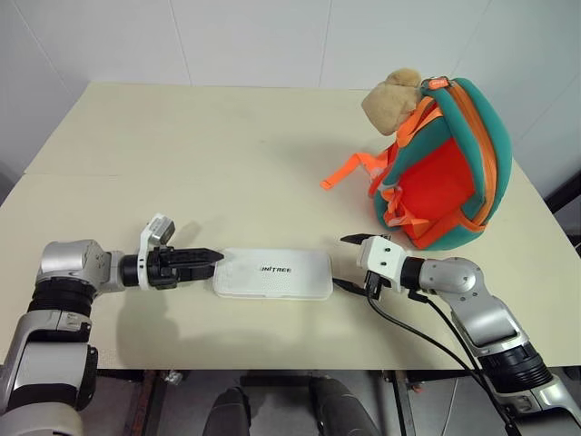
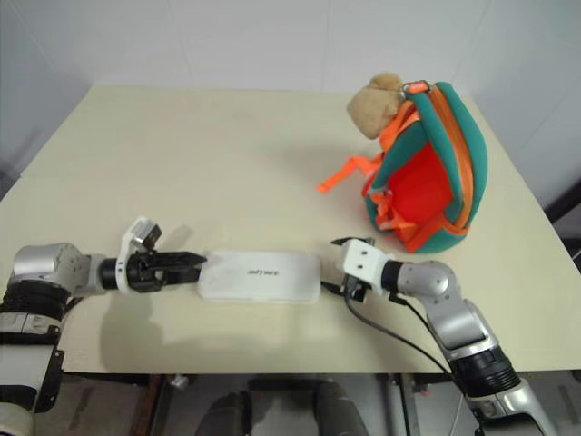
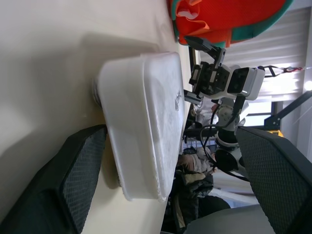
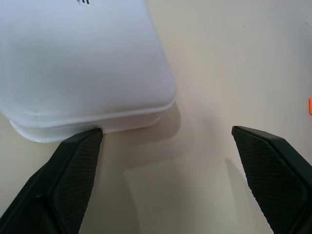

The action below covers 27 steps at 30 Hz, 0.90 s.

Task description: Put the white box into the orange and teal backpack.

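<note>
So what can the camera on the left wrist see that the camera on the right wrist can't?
Left wrist camera alone: the orange and teal fabric backpack, and the body of the robot's right pincer at the far end of the box. Both: that right pincer's own black fingers, spread wide apart, one beside the box's corner, and the flat white plastic box with rounded corners lying on the pale beige table.

We counted one white box (image 1: pixel 272 273), one orange and teal backpack (image 1: pixel 449 168), one table (image 1: pixel 182 154), and two grippers.
</note>
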{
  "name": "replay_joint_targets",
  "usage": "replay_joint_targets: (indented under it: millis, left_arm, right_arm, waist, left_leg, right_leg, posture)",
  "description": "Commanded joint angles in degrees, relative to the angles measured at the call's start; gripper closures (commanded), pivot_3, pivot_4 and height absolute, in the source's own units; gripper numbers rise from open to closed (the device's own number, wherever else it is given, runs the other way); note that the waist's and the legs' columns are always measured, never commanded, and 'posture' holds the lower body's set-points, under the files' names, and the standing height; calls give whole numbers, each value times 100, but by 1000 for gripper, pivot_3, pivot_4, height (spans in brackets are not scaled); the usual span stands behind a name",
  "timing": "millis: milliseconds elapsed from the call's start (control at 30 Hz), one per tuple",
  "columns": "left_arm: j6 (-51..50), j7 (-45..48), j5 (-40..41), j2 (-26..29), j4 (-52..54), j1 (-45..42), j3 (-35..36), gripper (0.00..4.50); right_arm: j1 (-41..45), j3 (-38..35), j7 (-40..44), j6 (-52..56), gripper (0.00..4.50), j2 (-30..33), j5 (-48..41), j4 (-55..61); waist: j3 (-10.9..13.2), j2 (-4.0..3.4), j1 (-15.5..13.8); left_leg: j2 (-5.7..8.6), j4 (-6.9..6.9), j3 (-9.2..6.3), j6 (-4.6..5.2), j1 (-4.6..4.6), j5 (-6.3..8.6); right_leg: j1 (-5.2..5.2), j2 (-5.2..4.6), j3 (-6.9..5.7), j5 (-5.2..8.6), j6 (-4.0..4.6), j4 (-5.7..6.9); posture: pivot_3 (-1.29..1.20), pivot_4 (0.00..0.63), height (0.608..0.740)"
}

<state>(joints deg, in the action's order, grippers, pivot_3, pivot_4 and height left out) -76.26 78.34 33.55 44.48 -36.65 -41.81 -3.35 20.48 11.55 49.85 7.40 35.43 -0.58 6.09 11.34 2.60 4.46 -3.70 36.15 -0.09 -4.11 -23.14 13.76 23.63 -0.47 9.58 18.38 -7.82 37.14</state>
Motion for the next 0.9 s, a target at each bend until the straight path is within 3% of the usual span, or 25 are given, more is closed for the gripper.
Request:
replay_joint_targets:
  millis: [33, 367, 467, 733, 900]
  left_arm:
    - [-45, 31, -21, -96, -22, -34, -153, 18]
    - [429, 21, -10, -318, -154, -99, 202, 18]
    - [548, 134, 12, -319, -200, -128, 217, 593]
    - [653, 185, -57, -422, -331, -283, 106, 3067]
    - [605, 226, -16, -466, -390, -319, 157, 3215]
  right_arm:
    - [24, -38, 22, -68, 0, -5, -39, 136]
    - [-24, -57, 10, -30, 0, -2, -55, 185]
    - [-23, -48, 13, -28, 0, -6, -54, 192]
    - [-20, -65, 18, -38, 0, 3, -59, 193]
    - [-72, -112, 31, -30, 0, 36, -72, 253]
  waist:
    - [0, 0, 0]
    - [0, 0, 4]
    - [0, 0, 16]
    - [0, 0, 25]
    - [0, 0, 28]
  left_leg:
    - [0, 0, -1, 0, 0, 0]
    - [0, 0, -3, -3, 0, -2]
    - [0, -1, -3, -4, 0, -2]
    - [0, -5, -4, -4, -1, -2]
    - [0, -2, -4, -4, -1, -2]
  right_leg:
    - [0, 0, 0, 0, 0, 0]
    - [0, 0, -1, 0, 0, 2]
    - [1, 0, -1, 0, 0, 4]
    - [3, 1, -2, 1, 1, 3]
    - [3, 1, -2, 0, 0, 5]
  posture:
    - [0, 150, 740]
    - [0, 150, 740]
    - [0, 150, 740]
    - [0, 150, 740]
    - [0, 150, 740]
